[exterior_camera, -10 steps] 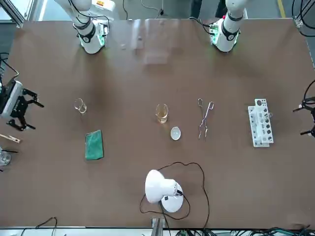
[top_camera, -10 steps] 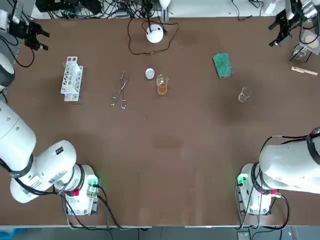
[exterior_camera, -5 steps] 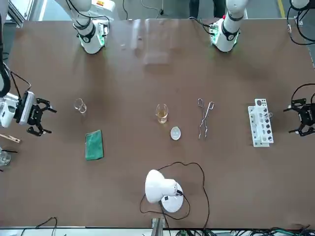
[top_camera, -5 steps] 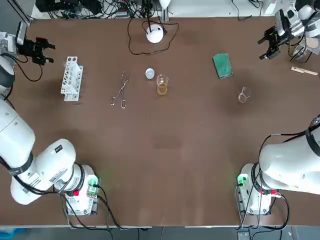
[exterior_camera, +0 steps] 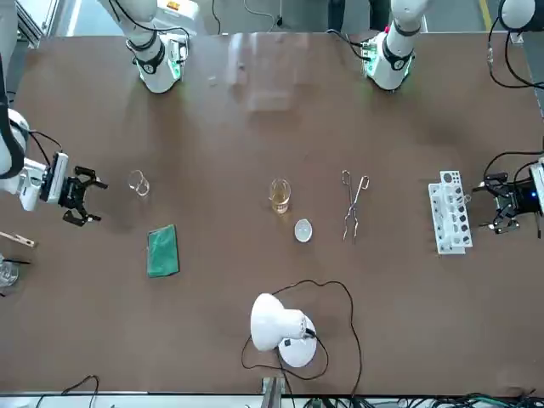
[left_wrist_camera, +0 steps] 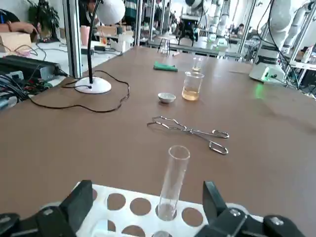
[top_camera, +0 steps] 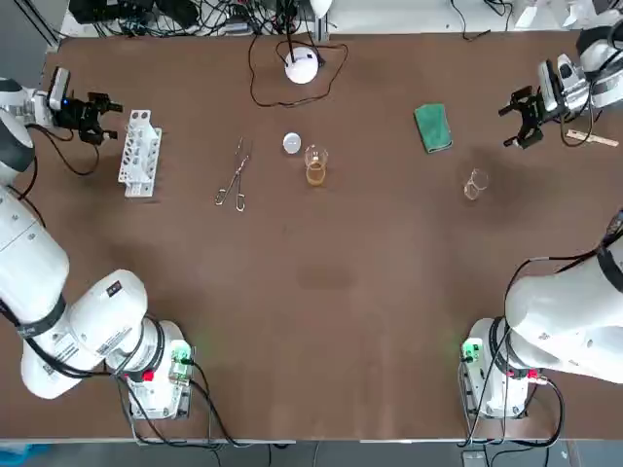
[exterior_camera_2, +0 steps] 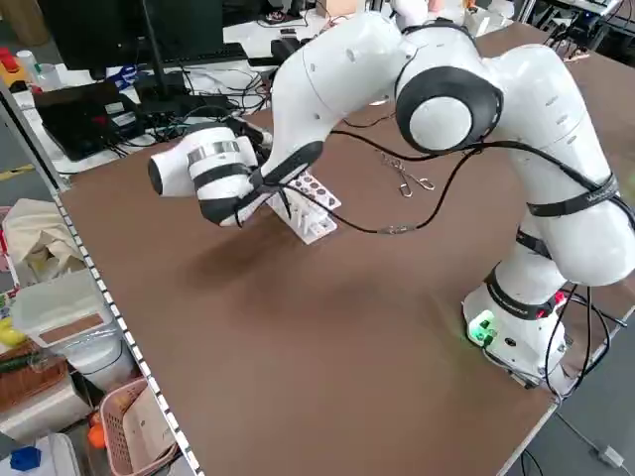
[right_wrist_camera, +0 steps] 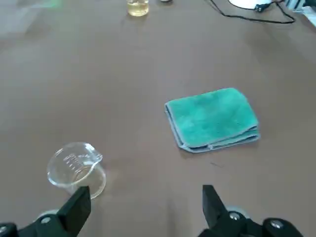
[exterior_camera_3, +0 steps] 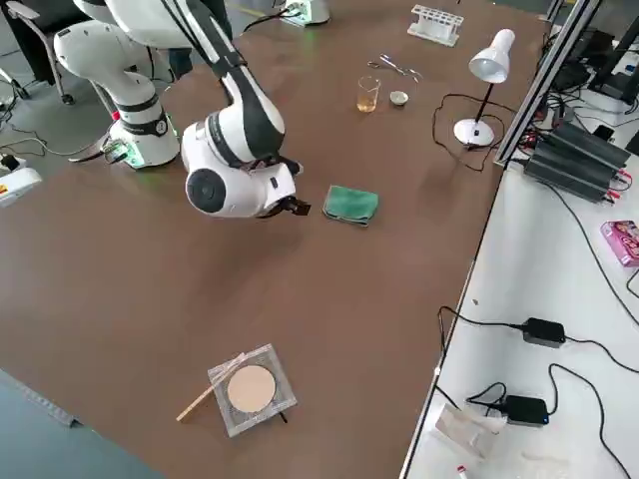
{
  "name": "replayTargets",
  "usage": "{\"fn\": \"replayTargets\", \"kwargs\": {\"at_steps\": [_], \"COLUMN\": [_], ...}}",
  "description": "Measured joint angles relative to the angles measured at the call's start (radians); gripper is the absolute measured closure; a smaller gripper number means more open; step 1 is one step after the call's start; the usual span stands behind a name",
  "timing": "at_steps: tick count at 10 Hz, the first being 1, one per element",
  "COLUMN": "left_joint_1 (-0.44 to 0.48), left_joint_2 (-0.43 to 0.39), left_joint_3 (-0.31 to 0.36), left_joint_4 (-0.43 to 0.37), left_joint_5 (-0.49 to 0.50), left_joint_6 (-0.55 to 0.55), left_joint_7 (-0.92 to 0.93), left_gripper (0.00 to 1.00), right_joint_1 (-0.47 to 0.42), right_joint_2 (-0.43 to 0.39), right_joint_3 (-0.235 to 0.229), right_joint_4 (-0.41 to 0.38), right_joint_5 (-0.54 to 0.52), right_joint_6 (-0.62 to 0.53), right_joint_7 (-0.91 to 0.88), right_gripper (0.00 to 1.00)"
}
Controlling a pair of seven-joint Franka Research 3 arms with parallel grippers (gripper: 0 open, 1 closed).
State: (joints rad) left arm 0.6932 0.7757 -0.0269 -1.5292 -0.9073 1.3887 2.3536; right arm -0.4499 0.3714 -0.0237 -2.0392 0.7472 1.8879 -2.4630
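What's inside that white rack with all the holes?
One clear test tube stands in a hole of the white rack. The holes around it look empty. Its bottom end is hidden inside.

A wide brown table fills the top view. A white desk lamp stands at its upper middle edge, black cables behind. In the right side view, a white bench runs down the right edge.

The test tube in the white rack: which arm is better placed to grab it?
Probably left. The left gripper, open, hovers beside the rack, facing the test tube; the right gripper is far off by the beaker.
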Motion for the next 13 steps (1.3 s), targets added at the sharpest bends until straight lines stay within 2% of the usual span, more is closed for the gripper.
{"fn": "replayTargets", "kwargs": {"at_steps": [2,4,8,10,11,13], "left_joint_1": [0.022,0.023,0.024,0.024,0.024,0.025], "left_joint_2": [0.024,0.028,0.039,0.041,0.042,0.042], "left_joint_3": [-0.036,-0.039,-0.070,-0.077,-0.082,-0.087], "left_joint_4": [-0.009,-0.026,-0.054,-0.067,-0.078,-0.086], "left_joint_5": [-0.007,-0.008,-0.020,-0.020,-0.020,-0.020], "left_joint_6": [-0.001,-0.002,-0.003,-0.004,-0.005,-0.005], "left_joint_7": [0.008,0.010,0.011,0.011,0.011,0.012], "left_gripper": [0.04,0.07,0.11,0.16,0.22,0.29], "right_joint_1": [-0.052,-0.092,-0.171,-0.188,-0.188,-0.187], "right_joint_2": [0.059,0.107,0.185,0.241,0.270,0.302], "right_joint_3": [0.000,0.000,-0.001,0.000,0.000,0.005], "right_joint_4": [0.000,0.001,0.000,-0.001,-0.003,-0.018], "right_joint_5": [0.015,0.018,0.018,0.018,0.018,0.019], "right_joint_6": [-0.065,-0.125,-0.202,-0.208,-0.208,-0.210], "right_joint_7": [-0.111,-0.179,-0.203,-0.204,-0.212,-0.225], "right_gripper": [0.00,0.00,0.00,0.00,0.00,0.00]}}
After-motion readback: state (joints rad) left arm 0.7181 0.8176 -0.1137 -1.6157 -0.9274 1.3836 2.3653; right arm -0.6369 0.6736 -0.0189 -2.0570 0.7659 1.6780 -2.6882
